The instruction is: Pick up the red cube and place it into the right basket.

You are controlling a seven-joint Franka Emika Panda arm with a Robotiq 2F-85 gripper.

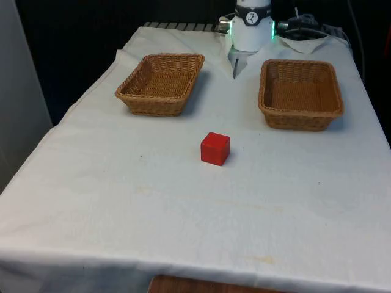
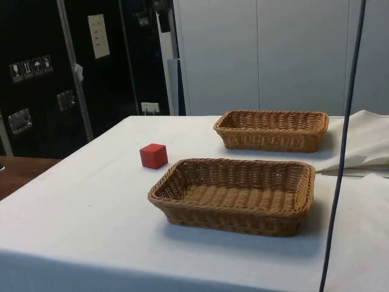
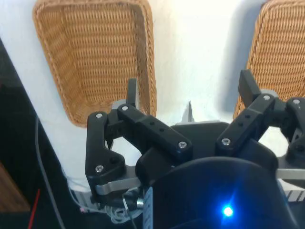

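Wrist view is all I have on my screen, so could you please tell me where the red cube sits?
Observer: The red cube rests flat on the white cloth, in the open stretch in front of the two baskets as the front view shows it.
Operator: Thank you. Is it touching either basket?
Observer: No. In the side view it stands clear of the nearer basket's corner, with bare cloth between them.
Operator: And is anything lying in the baskets?
Observer: The basket on the front view's left and the basket on the front view's right are both empty from rim to rim.
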